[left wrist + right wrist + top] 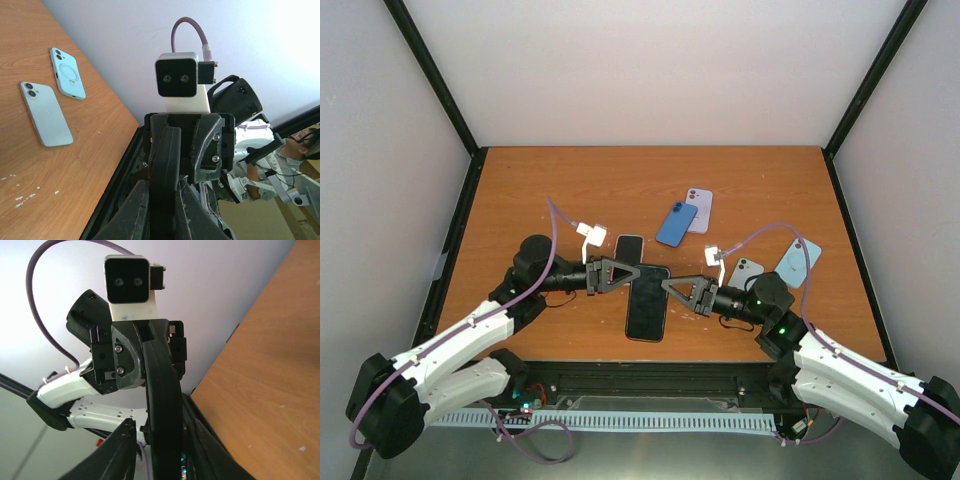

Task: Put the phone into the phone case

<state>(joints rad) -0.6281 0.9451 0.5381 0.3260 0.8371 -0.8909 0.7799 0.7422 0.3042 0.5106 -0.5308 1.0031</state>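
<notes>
A black phone is screen-up in the air above the table's near centre, held between both arms. My left gripper is shut on its upper left edge. In the left wrist view the phone stands edge-on, pinched between the fingers of the left gripper. My right gripper straddles the phone's upper right edge. In the right wrist view a gap shows between the phone and each finger of the right gripper. A second black slab lies just behind; I cannot tell if it is a phone or a case.
A blue case and a lavender phone lie behind the centre. A pale phone and a light blue case lie at the right, and both show in the left wrist view, the phone and the case.
</notes>
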